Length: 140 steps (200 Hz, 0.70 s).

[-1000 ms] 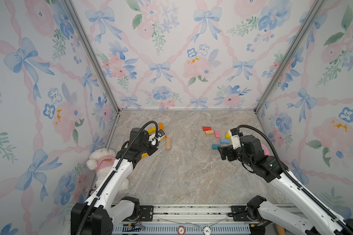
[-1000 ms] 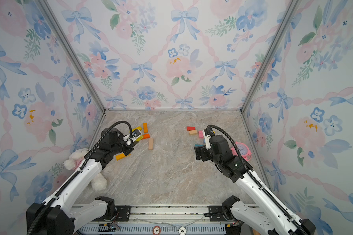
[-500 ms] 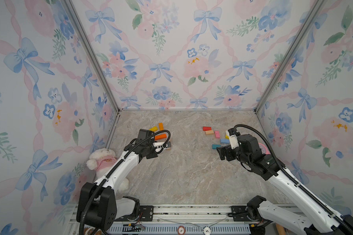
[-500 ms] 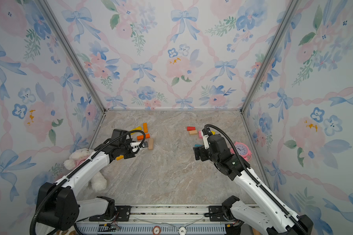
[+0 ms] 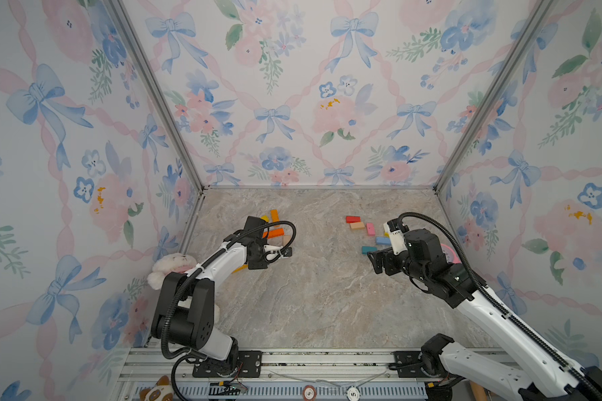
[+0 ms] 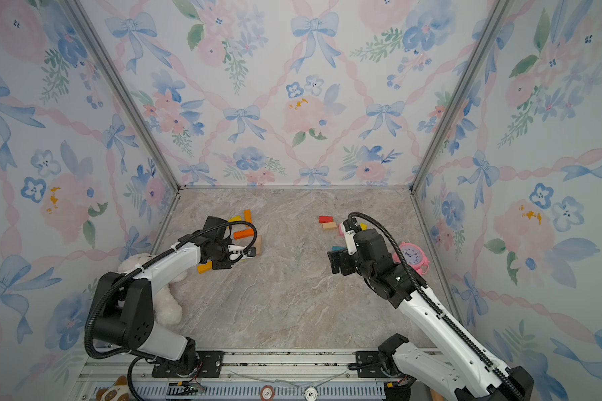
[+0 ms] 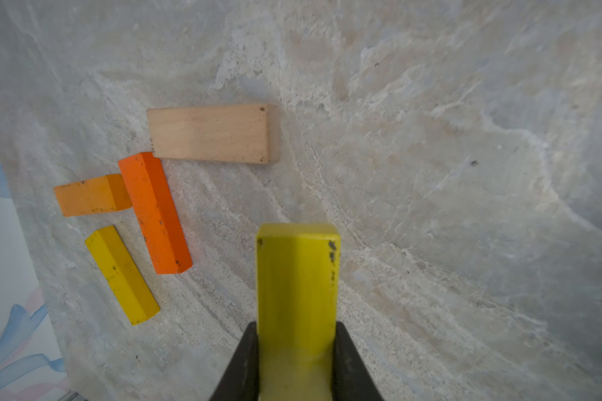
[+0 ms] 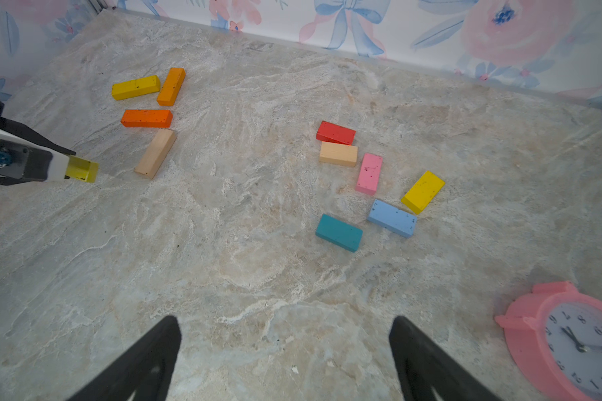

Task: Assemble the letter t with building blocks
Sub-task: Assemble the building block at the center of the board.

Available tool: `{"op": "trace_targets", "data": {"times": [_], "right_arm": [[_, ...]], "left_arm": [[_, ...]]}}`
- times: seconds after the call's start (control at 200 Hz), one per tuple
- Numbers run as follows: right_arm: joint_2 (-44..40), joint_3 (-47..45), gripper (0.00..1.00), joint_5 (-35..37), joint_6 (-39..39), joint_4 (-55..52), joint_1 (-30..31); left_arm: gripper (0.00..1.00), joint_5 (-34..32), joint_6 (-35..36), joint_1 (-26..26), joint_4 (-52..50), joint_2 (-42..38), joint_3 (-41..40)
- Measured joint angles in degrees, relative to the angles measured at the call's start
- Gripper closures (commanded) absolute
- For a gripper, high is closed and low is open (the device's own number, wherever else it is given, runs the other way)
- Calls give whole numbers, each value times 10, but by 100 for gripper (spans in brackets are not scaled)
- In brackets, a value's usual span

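Marble-look table [image 8: 258, 277] fills a booth with flowered walls. Nearest on the left side, an amber block [image 6: 204, 267] lies partly under the left arm, close to a plush toy [image 6: 143, 260]. Just past it, the left gripper [image 7: 296, 342] is clamped on the sides of a yellow block [image 7: 297, 277]. This block sticks straight out ahead of the jaws, its long axis in line with the gripper. Its shadow suggests it is off the surface. The right gripper [image 8: 285, 324] hangs spread wide and empty over bare table, with a clock [image 8: 570, 340] to its right.

The coming move is probably laying the held block as the T's first stroke. That turns on the bare middle, which lies to the right of the left gripper, between the two clusters. The left arm is nearer to it and carries the piece.

Beyond the left gripper lie four long blocks. The tan block [image 7: 212, 133] comes first and the orange block [image 7: 155, 211] is just beside its end. The light-orange block [image 7: 89, 196] and the long yellow [image 7: 120, 274] lie farthest.

Beyond the right gripper lie six short ones: teal [image 8: 339, 232], blue [image 8: 391, 218], short yellow [image 8: 423, 191], pink [image 8: 369, 173], peach [image 8: 338, 153] and red [image 8: 335, 132]. Red and peach sit side by side at the far end.

That makes twelve blocks, six long and six short, with one held and eleven lying on the table.
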Motion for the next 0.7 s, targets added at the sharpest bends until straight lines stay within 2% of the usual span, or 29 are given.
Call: {"op": "trace_targets", "data": {"times": [0.165,0.7], "right_arm": [[2,-1,4,-4,0,4,0],[18,-2,4,-15,0,9,-4]], "left_arm": [[88,0,5,5,0,47,24],[87,0,6,7,5,118,70]]}}
